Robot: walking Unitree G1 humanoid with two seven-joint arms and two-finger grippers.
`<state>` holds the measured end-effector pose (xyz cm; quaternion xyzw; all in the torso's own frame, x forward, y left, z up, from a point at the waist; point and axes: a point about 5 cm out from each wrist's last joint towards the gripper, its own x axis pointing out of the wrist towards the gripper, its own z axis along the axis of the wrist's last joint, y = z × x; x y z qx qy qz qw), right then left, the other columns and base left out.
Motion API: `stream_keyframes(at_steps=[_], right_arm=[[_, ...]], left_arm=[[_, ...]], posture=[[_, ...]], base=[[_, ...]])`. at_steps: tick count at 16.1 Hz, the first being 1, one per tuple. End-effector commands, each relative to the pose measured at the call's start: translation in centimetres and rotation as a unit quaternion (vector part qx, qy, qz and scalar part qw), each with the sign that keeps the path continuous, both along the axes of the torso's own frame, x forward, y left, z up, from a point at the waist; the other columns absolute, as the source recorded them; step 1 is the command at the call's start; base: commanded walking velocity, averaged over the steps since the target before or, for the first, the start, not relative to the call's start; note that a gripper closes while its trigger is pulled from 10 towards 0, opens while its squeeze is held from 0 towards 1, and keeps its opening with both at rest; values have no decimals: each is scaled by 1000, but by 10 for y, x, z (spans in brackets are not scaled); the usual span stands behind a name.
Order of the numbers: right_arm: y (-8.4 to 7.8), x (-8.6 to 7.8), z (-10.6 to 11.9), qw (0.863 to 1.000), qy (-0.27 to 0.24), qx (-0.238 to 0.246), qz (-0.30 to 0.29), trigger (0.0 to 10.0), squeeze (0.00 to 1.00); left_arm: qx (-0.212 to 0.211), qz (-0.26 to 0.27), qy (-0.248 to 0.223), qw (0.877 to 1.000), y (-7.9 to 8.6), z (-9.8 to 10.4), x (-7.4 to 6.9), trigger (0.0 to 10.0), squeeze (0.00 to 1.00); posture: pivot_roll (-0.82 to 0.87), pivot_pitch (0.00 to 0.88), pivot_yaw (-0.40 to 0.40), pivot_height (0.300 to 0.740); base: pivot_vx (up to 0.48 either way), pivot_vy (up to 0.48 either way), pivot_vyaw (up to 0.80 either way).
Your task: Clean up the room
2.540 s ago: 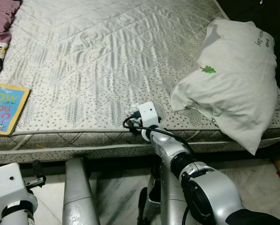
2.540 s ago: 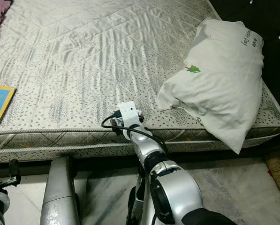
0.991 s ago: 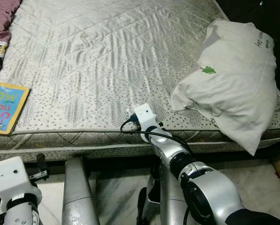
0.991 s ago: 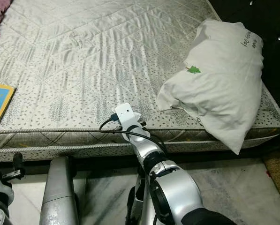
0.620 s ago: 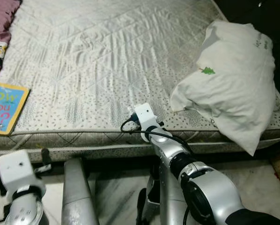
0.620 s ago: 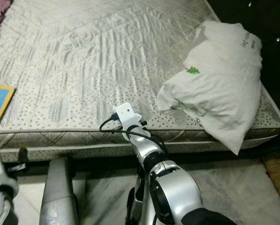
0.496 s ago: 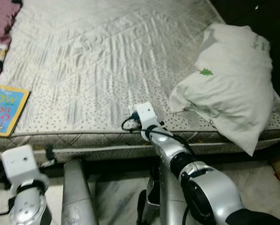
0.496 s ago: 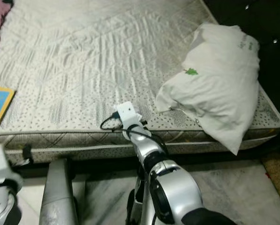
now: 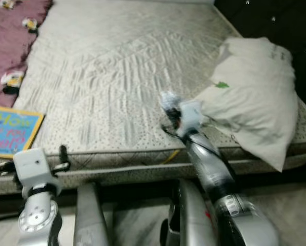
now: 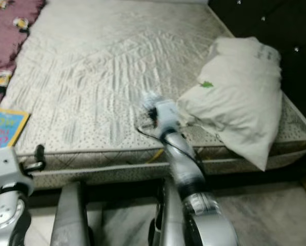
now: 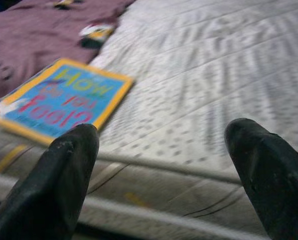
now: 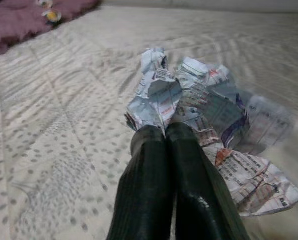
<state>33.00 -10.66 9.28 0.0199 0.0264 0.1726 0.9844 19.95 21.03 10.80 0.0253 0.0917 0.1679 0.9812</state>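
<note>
A crumpled paper (image 12: 188, 95) is pinched at the tips of the right gripper (image 12: 167, 131), whose fingers are pressed together over the mattress (image 9: 117, 77), just beside the white pillow (image 9: 255, 97). Bare quilted surface stretches beyond it. The left gripper (image 11: 163, 150) is spread wide and empty at the mattress edge, near a blue book (image 11: 59, 102) and maroon blanket (image 9: 9, 46).

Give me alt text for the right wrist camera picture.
The right gripper, its two black fingers shut, pinches a crumpled printed newspaper just above a pale quilted mattress. A purple blanket lies at the far corner.
</note>
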Motion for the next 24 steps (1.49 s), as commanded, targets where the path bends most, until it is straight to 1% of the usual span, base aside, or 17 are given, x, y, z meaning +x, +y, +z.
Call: stream_keyframes(at_steps=[1,3,4,5,6,7,8,10,11,12,15,16,19,22,23,24], right_arm=[[-11,-4,18,999,-36,11,-7,0,0],[-25,-17,16,999,-38,11,-24,39,0],[-29,-26,16,999,-41,16,-13,10000,0],[-33,-35,18,998,-49,27,-7,10000,0],[-33,-38,19,998,-48,43,-14,10000,0],[-32,-39,20,998,-48,44,-14,10000,0],[-24,-39,23,998,-52,46,-5,10000,0],[-17,-41,28,998,-45,47,10,10000,0],[-15,-41,30,998,-45,47,13,10000,0],[-12,-37,32,998,-46,46,18,10000,0],[-14,-34,36,998,-41,46,15,10000,0],[-13,-33,38,998,-42,46,16,10000,0],[-12,-31,40,998,-42,43,18,10000,0],[-13,-28,43,998,-42,41,17,10000,0],[-13,-28,43,998,-42,40,16,10000,0],[-13,-28,43,998,-42,40,16,10000,0]], left_arm=[[-2,-25,-3,1000,-7,-2,6,10000,0],[-14,-42,-18,999,-14,1,15,10000,0],[-14,-54,-24,998,-17,2,17,10000,0],[-16,-56,-16,998,-18,-2,15,10000,0],[-16,-58,-7,998,-19,-6,14,10000,0],[-17,-59,-6,998,-19,-7,13,10000,0],[-19,-60,-5,998,-18,-8,14,10000,0],[-18,-62,-11,998,-18,-8,18,10000,0],[-16,-62,-12,998,-17,-8,19,10000,0],[-12,-58,-15,998,-16,-7,20,10000,0],[-8,-59,-20,998,-15,-6,21,10000,0],[-6,-59,-23,998,-15,-4,23,10000,0],[-3,-59,-28,998,-14,-3,26,10000,0],[-11,-66,-33,997,-19,-4,26,10000,0],[-14,-63,-27,998,-21,-6,25,10000,0],[-16,-63,-27,998,-22,-6,25,10000,0]], posture=[[31,0,-45,532],[10,0,-34,532],[-10,0,-12,532],[-20,0,2,532],[-23,0,9,540],[-23,0,12,544],[-17,0,9,562],[-9,0,-2,584],[0,0,-11,593],[5,0,-17,606],[13,0,-24,639],[15,0,-25,658],[15,0,-28,695],[17,0,-36,723],[18,0,-38,737],[18,0,-38,740]], base=[[0,0,0],[0,0,0],[0,0,0],[0,0,0],[0,0,-406],[0,0,-419],[0,0,0],[0,0,0],[0,0,0],[0,0,0],[0,0,0],[0,0,0],[0,0,0],[0,0,0],[0,0,0],[0,0,0]])
